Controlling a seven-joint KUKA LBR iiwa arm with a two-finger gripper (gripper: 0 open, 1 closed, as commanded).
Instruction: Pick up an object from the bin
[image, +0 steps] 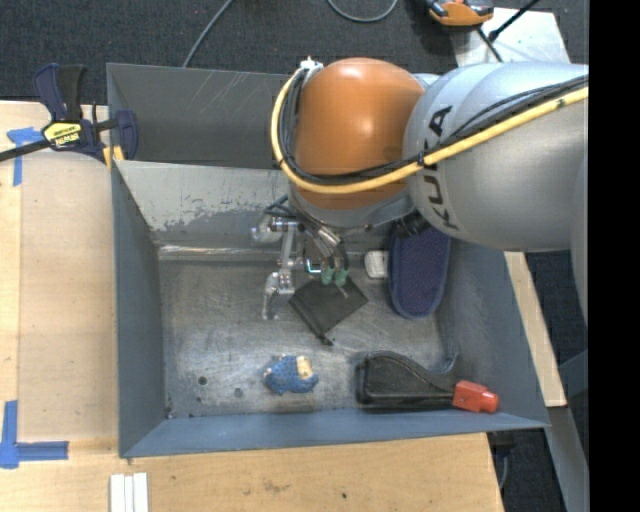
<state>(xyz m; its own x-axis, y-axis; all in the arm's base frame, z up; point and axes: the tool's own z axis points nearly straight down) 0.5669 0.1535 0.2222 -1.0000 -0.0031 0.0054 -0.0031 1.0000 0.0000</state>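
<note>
My gripper (303, 283) hangs low over the middle of the bin, below the arm's orange cover. Its two fingers stand apart, open, one metal fingertip (273, 292) on the left and the other on the right. A flat dark square piece (326, 307) lies tilted on the bin floor, directly under the right finger and partly between the two. Whether the finger touches it I cannot tell. A small white block (376, 264) sits just right of the gripper.
A dark blue oval pad (420, 275) leans against the right wall. A black tool with a red tip (412, 385) lies along the front right. A small blue and yellow lump (290, 375) rests at the front middle. The arm covers the bin's back right.
</note>
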